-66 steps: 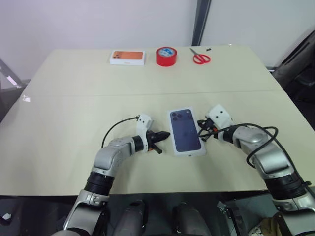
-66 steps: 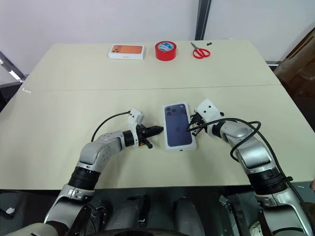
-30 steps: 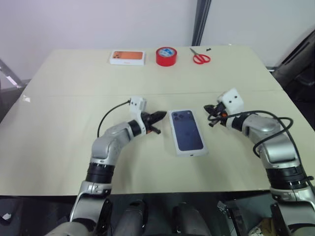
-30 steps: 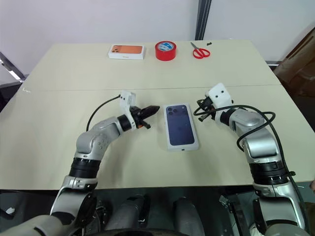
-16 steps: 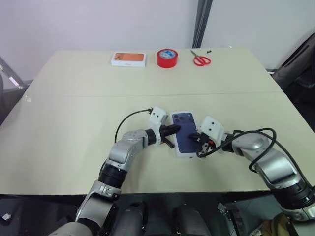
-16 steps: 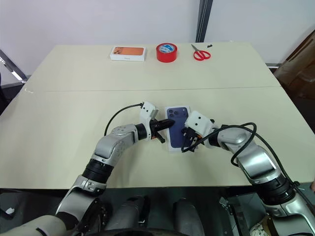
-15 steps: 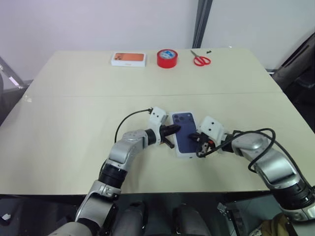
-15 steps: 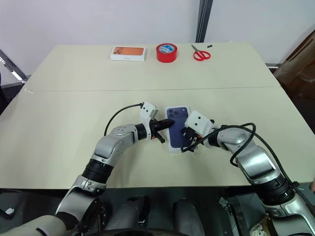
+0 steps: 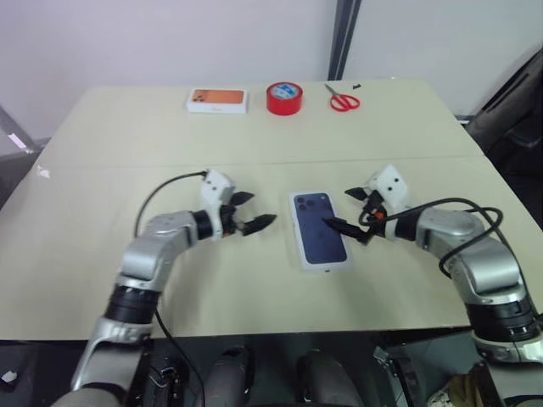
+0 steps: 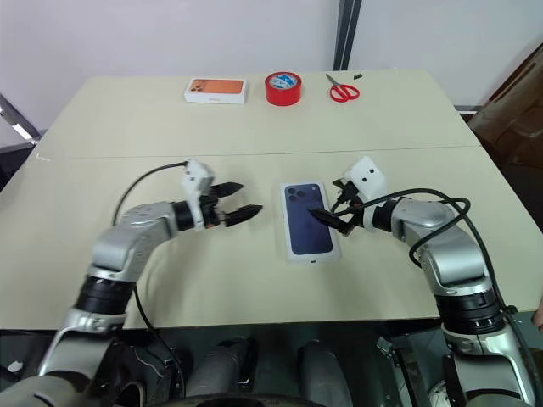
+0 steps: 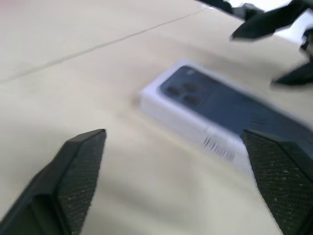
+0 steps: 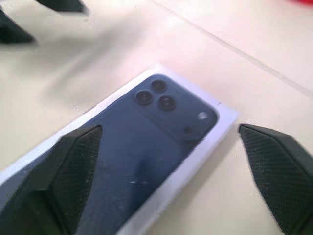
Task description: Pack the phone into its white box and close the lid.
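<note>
Lying closed on beige counter (image 9: 102, 170) beneath white wall (image 9: 170, 38): lid (image 9: 319, 229), between left gripper (image 9: 251, 212) and right gripper (image 9: 346, 210), fingers spread, empty.

A plain test room or lab. A large beige table (image 9: 102, 170), made of two tops joined at a seam, stands against a bare white wall (image 9: 170, 38) with a dark vertical post (image 9: 344, 38). Along the table's far edge lie props: a white carton (image 9: 217, 101), red tape roll (image 9: 284, 97), red scissors (image 9: 343, 101).
</note>
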Robot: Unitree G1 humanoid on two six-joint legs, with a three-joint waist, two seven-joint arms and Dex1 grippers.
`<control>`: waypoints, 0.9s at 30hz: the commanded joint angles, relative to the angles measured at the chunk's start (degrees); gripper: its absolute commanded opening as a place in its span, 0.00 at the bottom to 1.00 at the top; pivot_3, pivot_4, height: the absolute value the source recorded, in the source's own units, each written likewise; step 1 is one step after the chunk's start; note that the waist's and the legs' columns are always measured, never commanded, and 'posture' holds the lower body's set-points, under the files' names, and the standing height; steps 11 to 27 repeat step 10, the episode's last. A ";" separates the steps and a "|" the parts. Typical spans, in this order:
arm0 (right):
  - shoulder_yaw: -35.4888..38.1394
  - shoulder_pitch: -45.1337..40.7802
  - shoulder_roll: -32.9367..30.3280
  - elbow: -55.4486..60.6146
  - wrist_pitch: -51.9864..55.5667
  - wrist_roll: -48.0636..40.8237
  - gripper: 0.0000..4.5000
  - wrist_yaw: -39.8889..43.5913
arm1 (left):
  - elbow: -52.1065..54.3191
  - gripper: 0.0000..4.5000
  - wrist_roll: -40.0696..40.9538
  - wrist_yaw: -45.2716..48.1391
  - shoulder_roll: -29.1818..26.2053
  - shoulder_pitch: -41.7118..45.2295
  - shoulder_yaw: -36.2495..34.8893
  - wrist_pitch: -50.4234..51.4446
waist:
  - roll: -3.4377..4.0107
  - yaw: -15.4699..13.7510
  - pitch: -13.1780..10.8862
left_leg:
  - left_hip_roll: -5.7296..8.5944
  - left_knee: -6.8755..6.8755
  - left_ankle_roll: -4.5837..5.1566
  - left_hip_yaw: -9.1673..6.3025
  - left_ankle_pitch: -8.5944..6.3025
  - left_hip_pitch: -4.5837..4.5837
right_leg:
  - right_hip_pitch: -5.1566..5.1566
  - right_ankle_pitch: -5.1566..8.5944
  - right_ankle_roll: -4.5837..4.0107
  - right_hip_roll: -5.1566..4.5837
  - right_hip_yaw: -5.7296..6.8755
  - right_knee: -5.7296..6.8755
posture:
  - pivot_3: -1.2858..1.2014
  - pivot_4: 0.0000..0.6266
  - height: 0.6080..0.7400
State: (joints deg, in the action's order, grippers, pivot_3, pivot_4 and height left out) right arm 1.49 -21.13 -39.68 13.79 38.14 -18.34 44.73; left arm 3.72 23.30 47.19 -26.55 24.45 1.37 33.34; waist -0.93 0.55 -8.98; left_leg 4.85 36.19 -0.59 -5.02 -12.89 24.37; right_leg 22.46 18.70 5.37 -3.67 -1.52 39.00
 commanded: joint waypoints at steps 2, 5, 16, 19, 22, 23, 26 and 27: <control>4.36 4.65 -2.61 3.23 -3.72 -1.54 1.00 2.51 | 7.34 0.99 4.19 1.63 -4.04 -5.61 -6.00 0.43 | -0.01 -0.22 -0.02 | 0.00 0.03 0.03 -0.01 -0.02 0.01 | -0.03 0.00 0.00 -0.02 0.02 -0.02 | 0.52 0.24 0.95; 6.94 8.57 -4.04 5.49 -3.02 -3.46 1.00 3.56 | 9.80 0.99 6.31 1.81 -6.59 -11.39 -10.18 1.11 | 0.02 -0.06 -0.02 | 0.00 0.02 0.05 0.00 -0.03 0.01 | -0.03 0.00 0.00 -0.03 0.00 -0.02 | 0.52 0.24 0.95; 9.44 11.54 -5.25 6.57 -2.45 -4.69 1.00 3.29 | 12.17 0.99 8.10 1.68 -9.39 -17.68 -13.16 1.97 | 0.03 -0.02 -0.03 | -0.03 -0.01 0.07 0.00 -0.04 -0.02 | -0.04 0.00 -0.02 -0.03 0.00 -0.01 | 0.52 0.24 0.95; 9.44 11.54 -5.25 6.57 -2.45 -4.69 1.00 3.29 | 12.17 0.99 8.10 1.68 -9.39 -17.68 -13.16 1.97 | 0.03 -0.02 -0.03 | -0.03 -0.01 0.07 0.00 -0.04 -0.02 | -0.04 0.00 -0.02 -0.03 0.00 -0.01 | 0.52 0.24 0.95; 9.44 11.54 -5.25 6.57 -2.45 -4.69 1.00 3.29 | 12.17 0.99 8.10 1.68 -9.39 -17.68 -13.16 1.97 | 0.03 -0.02 -0.03 | -0.03 -0.01 0.07 0.00 -0.04 -0.02 | -0.04 0.00 -0.02 -0.03 0.00 -0.01 | 0.52 0.24 0.95; 9.44 11.54 -5.25 6.57 -2.45 -4.69 1.00 3.29 | 12.17 0.99 8.10 1.68 -9.39 -17.68 -13.16 1.97 | 0.03 -0.02 -0.03 | -0.03 -0.01 0.07 0.00 -0.04 -0.02 | -0.04 0.00 -0.02 -0.03 0.00 -0.01 | 0.52 0.24 0.95; 9.44 11.54 -5.25 6.57 -2.45 -4.69 1.00 3.29 | 12.17 0.99 8.10 1.68 -9.39 -17.68 -13.16 1.97 | 0.03 -0.02 -0.03 | -0.03 -0.01 0.07 0.00 -0.04 -0.02 | -0.04 0.00 -0.02 -0.03 0.00 -0.01 | 0.52 0.24 0.95; 9.44 11.54 -5.25 6.57 -2.45 -4.69 1.00 3.29 | 12.17 0.99 8.10 1.68 -9.39 -17.68 -13.16 1.97 | 0.03 -0.02 -0.03 | -0.03 -0.01 0.07 0.00 -0.04 -0.02 | -0.04 0.00 -0.02 -0.03 0.00 -0.01 | 0.52 0.24 0.95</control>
